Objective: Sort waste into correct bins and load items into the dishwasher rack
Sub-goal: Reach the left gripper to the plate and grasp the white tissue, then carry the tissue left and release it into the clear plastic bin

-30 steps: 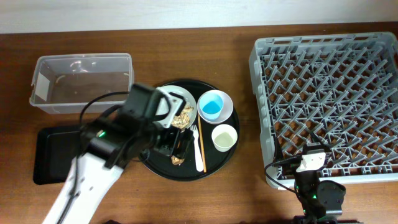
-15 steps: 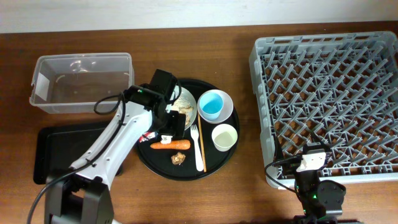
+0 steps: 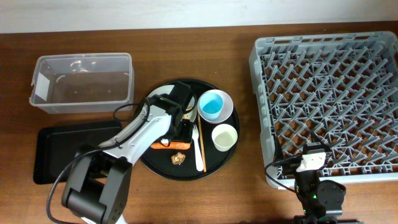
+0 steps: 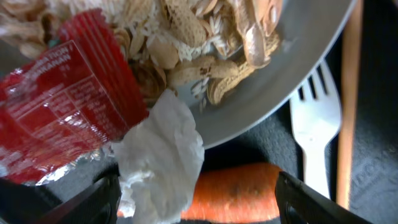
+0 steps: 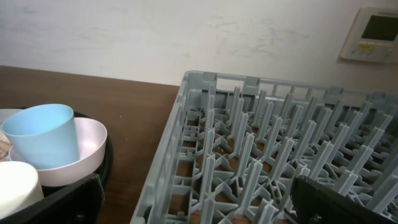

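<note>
White crumpled napkin (image 4: 163, 158) is lying between the spread fingers of the left end effector (image 4: 198, 198), touching the red wrapper (image 4: 59, 115) just beyond them and overlapping the carrot (image 4: 239, 190). A close here is risking dragging either one into the wrong bin. The right end effector (image 5: 199, 202), also spread, is hanging by the rack (image 5: 261, 155). A brown wooden bench (image 3: 249, 186) is carrying everything, and a pale wall (image 5: 155, 31) is standing behind.

The wooden table (image 3: 242, 186) bears a clear tub (image 3: 81, 87), shallow black tray (image 3: 50, 155), round black tray (image 3: 217, 158) and grey rack (image 3: 323, 81).
</note>
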### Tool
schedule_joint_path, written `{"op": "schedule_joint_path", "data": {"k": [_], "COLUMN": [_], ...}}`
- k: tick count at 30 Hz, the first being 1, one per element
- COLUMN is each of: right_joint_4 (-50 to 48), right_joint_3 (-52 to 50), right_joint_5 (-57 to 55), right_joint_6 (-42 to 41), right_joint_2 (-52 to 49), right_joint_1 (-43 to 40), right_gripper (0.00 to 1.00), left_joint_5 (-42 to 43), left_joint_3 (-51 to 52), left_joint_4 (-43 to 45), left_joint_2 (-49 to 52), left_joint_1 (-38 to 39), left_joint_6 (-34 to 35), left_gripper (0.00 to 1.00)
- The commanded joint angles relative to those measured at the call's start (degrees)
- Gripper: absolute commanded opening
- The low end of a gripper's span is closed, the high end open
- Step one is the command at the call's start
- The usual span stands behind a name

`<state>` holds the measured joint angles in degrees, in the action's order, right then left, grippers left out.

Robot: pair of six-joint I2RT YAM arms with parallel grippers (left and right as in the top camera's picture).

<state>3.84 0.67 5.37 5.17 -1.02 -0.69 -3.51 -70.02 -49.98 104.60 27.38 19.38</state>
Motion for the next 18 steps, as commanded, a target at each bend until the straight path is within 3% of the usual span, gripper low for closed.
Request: {"op": "schedule_joint_path", "data": {"k": [1, 4, 9, 11, 16, 18], "right_joint_4": [0.3, 0.3, 0.3, 0.3, 0.3, 0.3], "right_joint_3": [-0.3, -0.3, -0.3, -0.3, -0.3, -0.3], "right_joint_5": [-0.2, -0.2, -0.2, -0.2, -0.2, -0.2], "right_joint_6": [0.4, 0.4, 0.4, 0.4, 0.4, 0.4], "right_joint_2": [0.3, 0.3, 0.3, 0.3, 0.3, 0.3], "right_joint_1": [0.3, 0.3, 0.3, 0.3, 0.3, 0.3], "right_gripper": [0.99, 0.99, 0.99, 0.99, 0.99, 0.99], "left_joint_5": [-0.9, -1.3, -4.0, -4.0, -3.8, -3.4], "left_joint_3": [3.0, 3.0, 3.0, 3.0, 3.0, 2.9], "left_joint_4": [3.1, 3.3, 2.8, 2.8, 1.0, -0.5], "left_joint_2": [0.5, 0.5, 0.5, 0.5, 0.5, -0.3], "left_joint_1": [0.2, 0.2, 0.2, 0.2, 0.2, 0.3], "left_joint_6": [0.8, 0.8, 0.8, 0.8, 0.8, 0.8], "left_gripper": [0.78, 0.72, 0.52, 0.37, 0.10, 0.04]}}
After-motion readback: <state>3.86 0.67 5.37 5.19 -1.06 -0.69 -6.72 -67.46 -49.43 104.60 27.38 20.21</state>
